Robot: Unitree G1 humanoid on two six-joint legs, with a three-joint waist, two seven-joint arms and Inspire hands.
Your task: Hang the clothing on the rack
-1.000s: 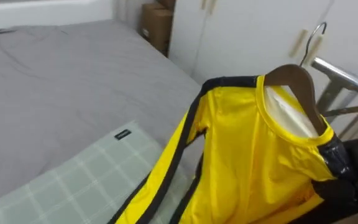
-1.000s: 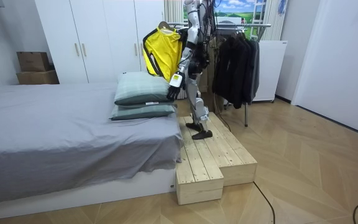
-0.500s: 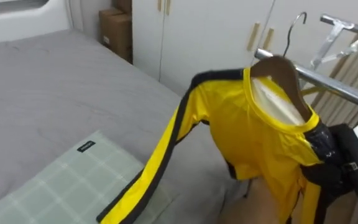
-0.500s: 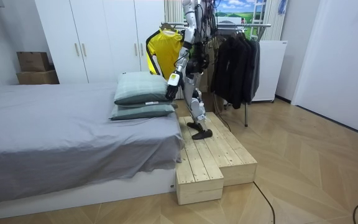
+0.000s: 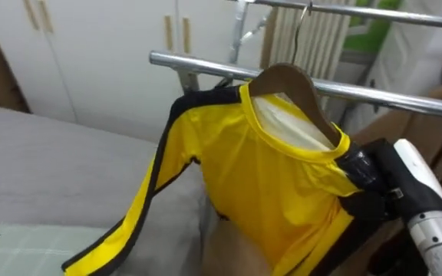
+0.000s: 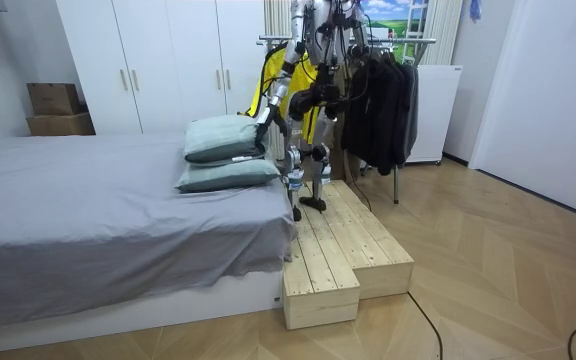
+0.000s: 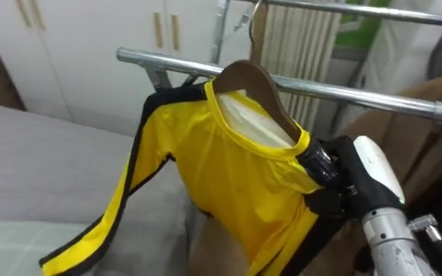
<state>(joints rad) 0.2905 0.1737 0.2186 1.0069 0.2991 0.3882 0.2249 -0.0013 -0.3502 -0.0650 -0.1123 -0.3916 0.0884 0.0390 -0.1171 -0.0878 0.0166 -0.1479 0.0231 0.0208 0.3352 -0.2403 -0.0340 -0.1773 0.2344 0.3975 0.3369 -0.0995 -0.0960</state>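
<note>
The robot stands on a wooden platform (image 6: 343, 250) at the bed's foot-side edge, facing a metal clothes rack w/ dark clothes (image 6: 378, 100) hung toward the room view's right.

Eye views: a yellow shirt (image 5: 259, 176) w/ black trim is draped on a brown wooden hanger (image 5: 286, 77), held up in front of the rack near its left end. The right hand (image 5: 363, 172), dark, comes in from the right & is clamped on the shirt's shoulder, fingers curled round the cloth where the hanger's end lies under it. The hanger tilts, its held end lower.

The lower rail (image 5: 198, 65) runs across just behind the hanger's top. The hanger's wire hook rises to the upper rail (image 5: 374, 14); whether it sits over that rail can't be told.

One long sleeve, yellow w/ a black stripe, hangs down-left toward a pale checked pillow (image 5: 29, 245) at the near corner of the grey bed (image 5: 44, 161). White wardrobe doors (image 5: 98, 54) stand behind the rack's left end.

Room view: the left hand (image 6: 265, 118) hangs low beside the stacked pillows at the bed's edge; its fingers can't be made out. A cardboard box (image 6: 53, 100) sits by the wardrobe, beyond the bed's far side.
</note>
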